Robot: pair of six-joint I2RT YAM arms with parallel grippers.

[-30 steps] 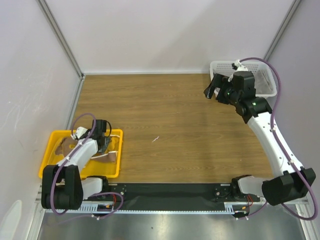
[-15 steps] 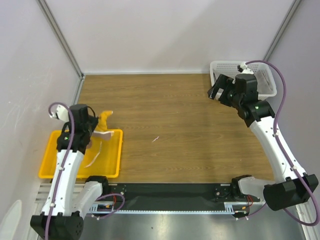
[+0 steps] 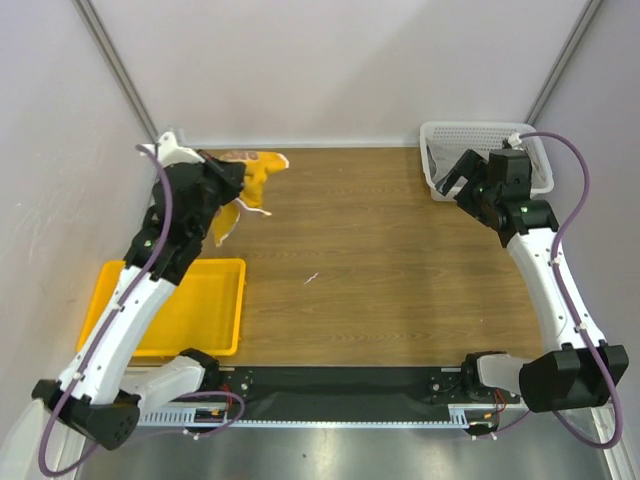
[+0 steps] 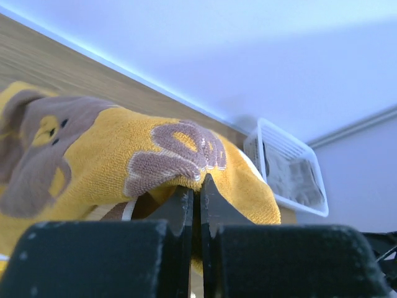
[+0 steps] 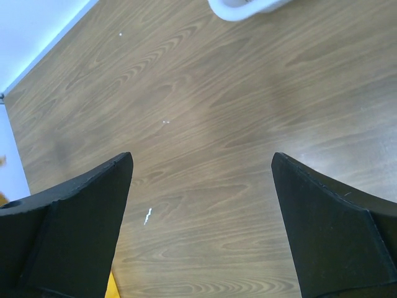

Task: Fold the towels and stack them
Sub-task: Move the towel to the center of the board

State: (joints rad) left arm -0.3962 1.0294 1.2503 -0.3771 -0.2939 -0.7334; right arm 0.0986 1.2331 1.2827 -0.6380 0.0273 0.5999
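Note:
My left gripper [image 3: 236, 182] is shut on the yellow-orange bear towel [image 3: 256, 176] and holds it in the air over the table's far left corner. The towel hangs bunched from the jaws. In the left wrist view the towel [image 4: 118, 146] drapes over the closed gripper [image 4: 193, 186], with its brown bear face and patches showing. A grey towel [image 4: 290, 177] lies in the white mesh basket [image 4: 268, 135]. My right gripper [image 3: 452, 178] hovers open in front of the basket [image 3: 540, 180]. Below the right gripper [image 5: 201, 158] is only bare wood.
The yellow plastic tray [image 3: 190, 310] sits at the near left with nothing visible in it. Grey walls close off the back and both sides. A small white scrap [image 3: 312, 277] lies mid-table. The basket's corner [image 5: 242, 7] shows at the top of the right wrist view.
The left gripper closed on the bear towel in the tray, then lifted it up and away to the far left corner. The right arm drew back slightly toward the basket, still open.

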